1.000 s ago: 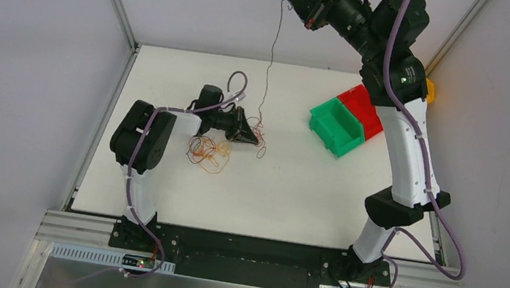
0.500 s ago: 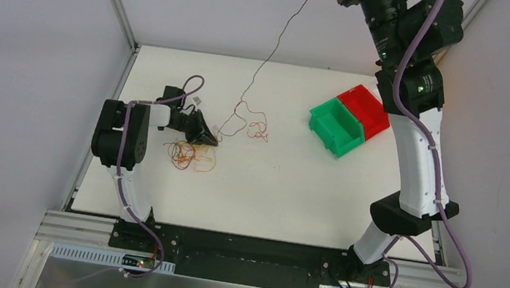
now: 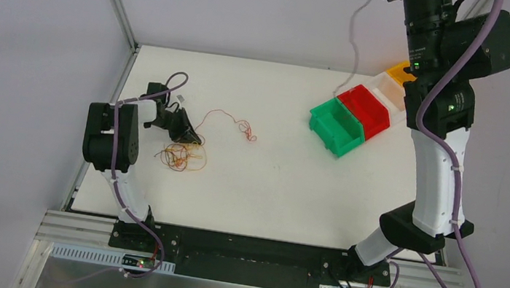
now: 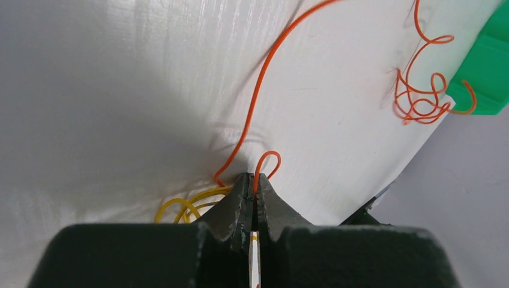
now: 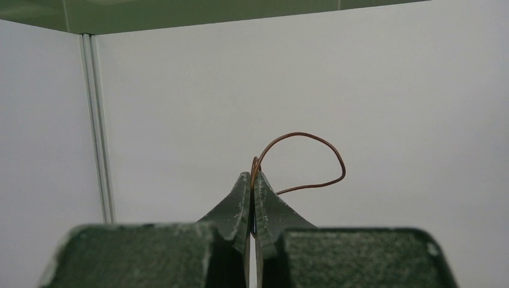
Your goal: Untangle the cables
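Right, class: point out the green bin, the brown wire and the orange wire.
green bin (image 3: 342, 143): top external view, on its near outer wall.
brown wire (image 5: 300, 133): right wrist view, on the top of its arc.
orange wire (image 4: 271, 152): left wrist view, on the top of its small loop.

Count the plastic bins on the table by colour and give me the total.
Green bin: 1
Red bin: 1
White bin: 1
Orange bin: 1
Total: 4
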`<action>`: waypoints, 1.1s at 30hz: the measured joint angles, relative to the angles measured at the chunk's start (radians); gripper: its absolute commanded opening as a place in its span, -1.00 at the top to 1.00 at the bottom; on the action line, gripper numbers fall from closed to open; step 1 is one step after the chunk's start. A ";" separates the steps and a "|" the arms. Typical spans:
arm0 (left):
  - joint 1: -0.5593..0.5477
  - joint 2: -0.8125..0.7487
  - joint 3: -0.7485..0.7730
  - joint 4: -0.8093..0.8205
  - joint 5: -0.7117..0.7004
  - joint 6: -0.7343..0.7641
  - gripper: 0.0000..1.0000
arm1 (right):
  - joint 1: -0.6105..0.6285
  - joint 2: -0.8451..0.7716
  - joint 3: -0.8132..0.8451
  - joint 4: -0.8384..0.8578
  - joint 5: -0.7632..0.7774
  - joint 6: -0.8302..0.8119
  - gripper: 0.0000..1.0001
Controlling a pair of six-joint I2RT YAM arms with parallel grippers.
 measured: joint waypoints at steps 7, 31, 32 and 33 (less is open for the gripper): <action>0.015 -0.003 0.052 -0.028 0.003 0.035 0.67 | -0.043 -0.032 -0.087 -0.014 0.004 -0.055 1.00; -0.052 -0.048 0.129 -0.030 0.104 0.076 -0.19 | -0.728 0.195 0.052 -0.102 -0.103 0.496 1.00; -0.052 -0.048 0.129 -0.030 0.104 0.076 -0.19 | -0.737 0.201 0.045 -0.096 -0.104 0.500 1.00; -0.052 -0.048 0.129 -0.030 0.105 0.076 -0.19 | -0.745 0.207 0.031 -0.090 -0.108 0.503 1.00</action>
